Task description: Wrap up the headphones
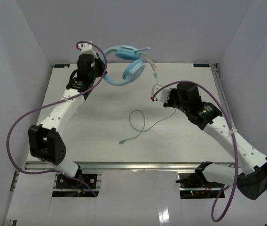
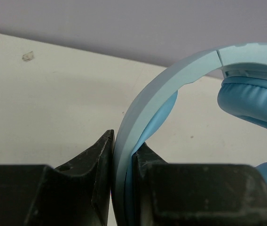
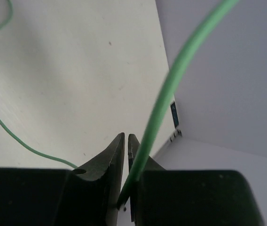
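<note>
The headphones (image 1: 124, 66) hang clear of the table (image 1: 91, 141) at its far side, left of centre and close to the back wall. My left gripper (image 1: 97, 62) is clamped on the headband (image 2: 138, 127). In the left wrist view the pale blue band stands edge-on between the two fingers, with its padding against the inner one. One earcup (image 2: 253, 101) is off to the right.

I judge the set to be light. The band looks like springy plastic, so it should take this pinch without harm. It is also smooth, so it could pivot in the jaws if the cable pulls sideways. The band is the right place to hold. The cushions are soft and would squash, and I would leave the thin boom near the upper cup alone as the likeliest part to snap.

The green cable (image 1: 143, 125) is thin, limp and slippery. It runs from the cups down to my right gripper (image 1: 158, 96). That gripper is closed on the cable, which enters the narrow gap low between the fingers (image 3: 110, 160). Beyond the grip the cable lies in a slack loop on the table and ends at the plug (image 1: 122, 141). Being so limp, it will only follow where it is drawn taut. I expect to need light tension, feeding it round the band or the cups.
</note>
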Robot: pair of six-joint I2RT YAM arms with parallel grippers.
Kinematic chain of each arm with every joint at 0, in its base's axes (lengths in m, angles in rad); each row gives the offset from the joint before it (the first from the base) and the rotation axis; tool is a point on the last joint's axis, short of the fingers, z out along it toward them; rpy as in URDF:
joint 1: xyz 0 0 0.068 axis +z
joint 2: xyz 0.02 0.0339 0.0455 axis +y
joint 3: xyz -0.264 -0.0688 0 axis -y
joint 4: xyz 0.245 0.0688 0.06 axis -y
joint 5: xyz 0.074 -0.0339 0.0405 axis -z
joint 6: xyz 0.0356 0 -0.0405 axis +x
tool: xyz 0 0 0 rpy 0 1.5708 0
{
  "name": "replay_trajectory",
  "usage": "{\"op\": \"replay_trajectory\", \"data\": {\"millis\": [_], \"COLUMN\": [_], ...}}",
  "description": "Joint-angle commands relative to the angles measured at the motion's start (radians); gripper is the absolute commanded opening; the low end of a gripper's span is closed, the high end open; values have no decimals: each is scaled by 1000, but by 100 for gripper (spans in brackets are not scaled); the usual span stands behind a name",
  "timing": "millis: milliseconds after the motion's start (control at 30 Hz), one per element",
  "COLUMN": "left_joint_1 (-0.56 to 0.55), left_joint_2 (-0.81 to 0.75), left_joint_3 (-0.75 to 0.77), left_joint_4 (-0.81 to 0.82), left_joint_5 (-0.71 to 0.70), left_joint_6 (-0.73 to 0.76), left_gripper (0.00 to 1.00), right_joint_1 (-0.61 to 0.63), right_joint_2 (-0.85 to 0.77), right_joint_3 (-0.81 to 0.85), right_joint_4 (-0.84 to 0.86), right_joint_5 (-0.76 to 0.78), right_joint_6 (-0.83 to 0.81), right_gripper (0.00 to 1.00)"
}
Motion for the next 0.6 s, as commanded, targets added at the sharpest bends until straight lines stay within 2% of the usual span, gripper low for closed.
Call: {"op": "replay_trajectory", "data": {"millis": [0, 167, 333, 567], "left_joint_1": [-6, -27, -37, -100], "left_joint_2": [-23, 13, 61, 153], "left_joint_3": [-8, -19, 6, 63], "left_joint_4": [-2, -55, -104, -147], "left_joint_5": [25, 121, 209, 257], "left_joint_6": [151, 259, 280, 316], "left_gripper": [0, 0, 0, 0], "right_joint_1": [-51, -87, -86, -32], "right_joint_2": [-53, -59, -51, -38], "right_joint_3": [29, 86, 104, 136], "right_joint_4": [59, 96, 106, 67], "right_joint_5": [241, 224, 191, 114], "right_joint_6": [-159, -197, -242, -235], "right_gripper": [12, 11, 9, 9]}}
